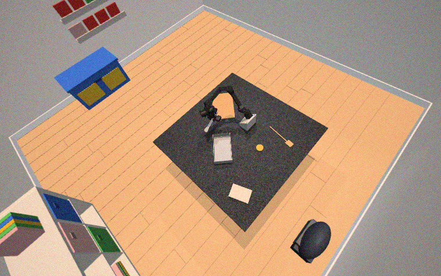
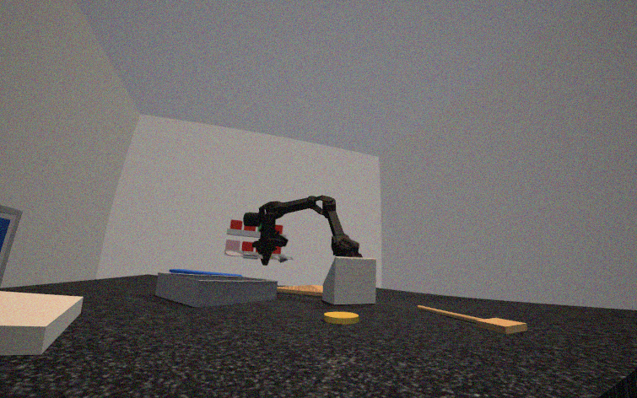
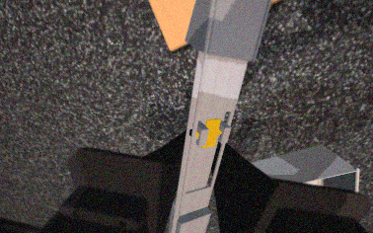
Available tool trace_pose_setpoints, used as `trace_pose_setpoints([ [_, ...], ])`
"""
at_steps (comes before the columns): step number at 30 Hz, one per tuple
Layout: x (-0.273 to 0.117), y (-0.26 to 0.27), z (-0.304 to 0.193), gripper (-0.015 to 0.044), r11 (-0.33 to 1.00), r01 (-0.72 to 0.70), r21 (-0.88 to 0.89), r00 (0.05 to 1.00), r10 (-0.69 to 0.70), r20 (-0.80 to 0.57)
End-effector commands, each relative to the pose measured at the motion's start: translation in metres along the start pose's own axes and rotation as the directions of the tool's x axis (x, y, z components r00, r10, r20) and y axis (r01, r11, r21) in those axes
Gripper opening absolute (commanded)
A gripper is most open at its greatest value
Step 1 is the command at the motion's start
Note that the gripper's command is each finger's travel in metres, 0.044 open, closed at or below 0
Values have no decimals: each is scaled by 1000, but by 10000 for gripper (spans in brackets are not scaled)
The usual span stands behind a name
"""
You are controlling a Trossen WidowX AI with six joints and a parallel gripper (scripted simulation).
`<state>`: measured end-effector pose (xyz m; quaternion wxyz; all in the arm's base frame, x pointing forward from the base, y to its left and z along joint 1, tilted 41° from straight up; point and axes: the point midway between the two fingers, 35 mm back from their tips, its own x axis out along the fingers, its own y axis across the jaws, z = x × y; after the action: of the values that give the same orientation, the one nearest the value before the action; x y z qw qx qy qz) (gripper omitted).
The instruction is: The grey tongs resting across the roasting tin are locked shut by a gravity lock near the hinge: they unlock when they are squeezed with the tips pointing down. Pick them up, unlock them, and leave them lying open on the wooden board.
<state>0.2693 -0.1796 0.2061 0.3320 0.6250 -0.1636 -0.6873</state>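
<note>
Although the arm (image 1: pixel 225 88) (image 2: pixel 305 202) hides much of them from above, the grey tongs (image 1: pixel 208 127) (image 2: pixel 283 258) (image 3: pixel 219 81) show a pale end toward seven o'clock, aloft over the tabletop (image 1: pixel 180 140) (image 2: pixel 162 356) (image 3: pixel 79 99). The tool (image 1: pixel 216 118) (image 2: pixel 265 262) (image 3: pixel 200 137) is closed on them; its fingertips are hard to make out from above. Toward five o'clock sits the roasting tin (image 1: pixel 222 162) (image 2: pixel 212 293). The wooden board (image 1: pixel 225 106) (image 2: pixel 303 289) (image 3: pixel 172 25), partly covered by the arm, lies toward two o'clock.
</note>
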Motion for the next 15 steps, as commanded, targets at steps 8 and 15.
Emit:
trace_pose_setpoints([
  [8, 0, 5, 9, -150, 996, -1, 89, 1000, 1, 3],
  [15, 10, 18, 33, -150, 999, 39, -2, 999, -39, 7],
])
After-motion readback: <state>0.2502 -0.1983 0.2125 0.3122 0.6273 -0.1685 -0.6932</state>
